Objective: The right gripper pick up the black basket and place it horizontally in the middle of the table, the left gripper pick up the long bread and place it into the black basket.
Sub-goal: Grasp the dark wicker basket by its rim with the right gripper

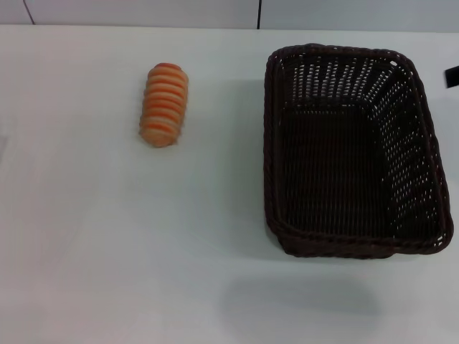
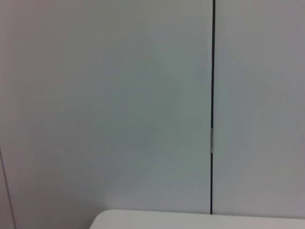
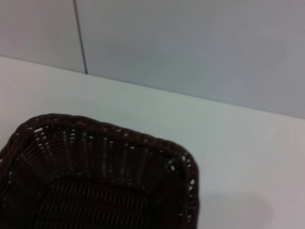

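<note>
The black basket (image 1: 351,150) stands empty on the right side of the white table (image 1: 107,236), its long side running front to back. One of its corners also shows in the right wrist view (image 3: 100,176). The long bread (image 1: 164,104), orange-tan with pale ridges, lies on the table at the back left, well apart from the basket. The left gripper does not show in the head view. A small black part (image 1: 452,76) pokes in at the right edge beyond the basket; I cannot tell what it is. The left wrist view shows only a wall and a strip of table edge (image 2: 190,220).
A pale wall with dark vertical seams (image 2: 212,105) stands behind the table. The table's back edge (image 1: 143,26) runs along the top of the head view. A soft shadow (image 1: 301,301) lies on the table in front of the basket.
</note>
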Action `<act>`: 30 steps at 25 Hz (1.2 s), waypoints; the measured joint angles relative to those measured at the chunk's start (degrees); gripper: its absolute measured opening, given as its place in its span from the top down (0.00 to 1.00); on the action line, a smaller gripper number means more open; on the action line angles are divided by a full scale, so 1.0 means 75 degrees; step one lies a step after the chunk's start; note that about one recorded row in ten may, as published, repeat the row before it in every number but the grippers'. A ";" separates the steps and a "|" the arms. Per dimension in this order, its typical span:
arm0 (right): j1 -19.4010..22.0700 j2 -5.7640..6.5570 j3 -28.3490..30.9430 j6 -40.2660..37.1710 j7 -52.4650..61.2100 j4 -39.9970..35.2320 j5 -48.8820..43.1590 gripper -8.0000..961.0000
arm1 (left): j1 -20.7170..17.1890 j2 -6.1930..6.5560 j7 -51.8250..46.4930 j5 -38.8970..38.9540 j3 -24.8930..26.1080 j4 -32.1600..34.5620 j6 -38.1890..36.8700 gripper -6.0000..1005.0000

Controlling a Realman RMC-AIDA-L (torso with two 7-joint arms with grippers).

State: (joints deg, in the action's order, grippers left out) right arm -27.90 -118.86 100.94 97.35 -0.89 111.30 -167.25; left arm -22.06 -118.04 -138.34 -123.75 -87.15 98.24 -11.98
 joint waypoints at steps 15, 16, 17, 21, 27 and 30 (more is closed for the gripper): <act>0.0209 0.0034 -0.0727 -0.0631 0.0803 -0.0845 -0.0026 0.32 | 0.0480 0.0194 0.0024 0.0000 0.0080 -0.0378 -0.0167 0.19; 0.0222 0.0033 -0.0783 -0.0664 0.0837 -0.0865 -0.0026 0.32 | 0.0482 0.0196 0.0024 0.0000 0.0081 -0.0383 -0.0167 0.19; 0.0236 0.0034 -0.0849 -0.0717 0.0885 -0.0884 -0.0025 0.33 | 0.0488 0.0199 0.0024 0.0000 0.0084 -0.0397 -0.0167 0.19; 0.0300 0.0041 -0.1029 -0.0969 0.0962 -0.1083 -0.0026 0.34 | 0.0502 0.0212 0.0099 0.0000 0.0091 -0.0420 -0.0173 0.19; 0.0386 0.0033 -0.1388 -0.1330 0.1079 -0.1383 -0.0025 0.36 | 0.0490 0.0212 0.0136 0.0000 0.0194 -0.0386 -0.0290 0.19; 0.0495 0.0031 -0.1449 -0.1512 0.1094 -0.1432 -0.0024 0.37 | 0.0479 0.0211 0.0193 0.0000 0.0206 -0.0350 -0.0301 0.19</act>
State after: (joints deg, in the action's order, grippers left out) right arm -24.19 -118.63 90.07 86.01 7.31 100.56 -167.43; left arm -18.47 -116.45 -136.89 -123.75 -85.61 95.61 -14.24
